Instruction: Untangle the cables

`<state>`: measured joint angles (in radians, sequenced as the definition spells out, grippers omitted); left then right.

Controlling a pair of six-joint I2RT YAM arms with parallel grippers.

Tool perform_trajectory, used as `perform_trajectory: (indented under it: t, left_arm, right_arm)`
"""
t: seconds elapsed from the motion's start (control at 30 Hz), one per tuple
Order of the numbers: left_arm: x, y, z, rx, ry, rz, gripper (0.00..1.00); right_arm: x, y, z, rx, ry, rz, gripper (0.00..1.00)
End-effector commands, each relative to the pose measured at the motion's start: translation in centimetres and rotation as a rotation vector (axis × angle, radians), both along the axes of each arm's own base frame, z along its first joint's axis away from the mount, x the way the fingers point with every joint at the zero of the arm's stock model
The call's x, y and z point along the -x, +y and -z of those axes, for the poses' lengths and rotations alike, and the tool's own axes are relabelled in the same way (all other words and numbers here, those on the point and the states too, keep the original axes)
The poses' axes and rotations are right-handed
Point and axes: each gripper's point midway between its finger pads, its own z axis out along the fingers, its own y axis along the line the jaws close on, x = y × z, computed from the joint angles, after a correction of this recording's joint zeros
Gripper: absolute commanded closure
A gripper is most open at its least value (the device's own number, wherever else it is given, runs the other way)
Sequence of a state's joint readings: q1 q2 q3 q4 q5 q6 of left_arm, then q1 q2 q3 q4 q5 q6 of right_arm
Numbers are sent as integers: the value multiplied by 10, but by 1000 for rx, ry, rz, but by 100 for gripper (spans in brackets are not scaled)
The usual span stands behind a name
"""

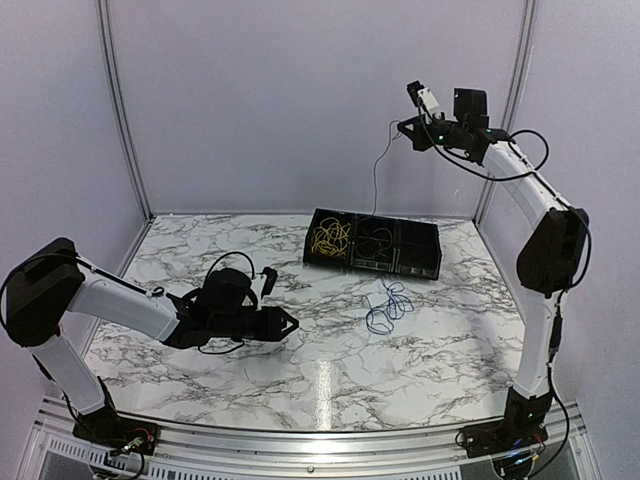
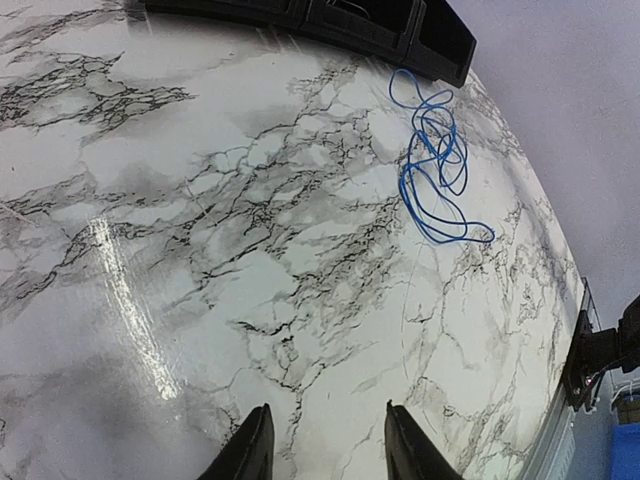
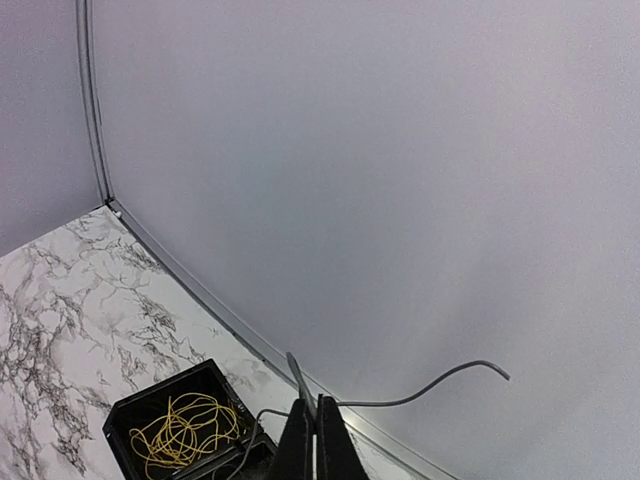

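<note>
Low at the left, the left arm stretches across the white marble-patterned tabletop (image 1: 200, 380) from about 8 o'clock, its forearm nearly level and pointing toward 3 o'clock. The left gripper (image 1: 290, 324) (image 2: 328, 450) hovers just above the marble with its two dark fingers (image 2: 252, 452) spread apart and nothing between them.

Further right, at about 12 o'clock on the table, lies one flat black plastic tray (image 1: 400, 272) (image 2: 380, 30) (image 3: 155, 395) divided into three compartments. The cables number three. The thin yellow looped cable (image 1: 330, 238) (image 3: 185, 430) sits coiled in the tray's left compartment. The thin dark-grey cable (image 1: 377, 170) (image 3: 420, 395) rises from the middle compartment, hanging almost straight; how much of it lies in the tray cannot be made out. The thin blue looped cable (image 1: 388, 305) (image 2: 435, 160) lies loose on the marble just in front of the tray, at about 5 o'clock from it, apart from the other two.

On the right, the right arm stands tall from its base at 4 o'clock, elbow high, its forearm reaching back toward 11 o'clock well above the tray. The right gripper (image 1: 403, 126) (image 3: 316, 440) is clenched, its fingers pressed together on the dark-grey cable, whose short free end curls away beyond the pinch.
</note>
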<state>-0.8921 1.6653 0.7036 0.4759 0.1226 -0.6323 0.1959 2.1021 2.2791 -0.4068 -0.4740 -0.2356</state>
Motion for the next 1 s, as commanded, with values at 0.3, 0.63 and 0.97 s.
perform_trajectory:
  t: [0.3,0.63,0.97]
  left_arm:
    - [2,-2,-6,-3,8,13,59]
    - [4,6,-4,-8,19,-16,59]
    - [6,12,-4,-12,18,-27,59]
  right_arm:
    - [-36,-20,76,145,74,112,100]
    - [-34,-15,132,192,179,62,100]
    - [-13,3,193,93,388,-32,100]
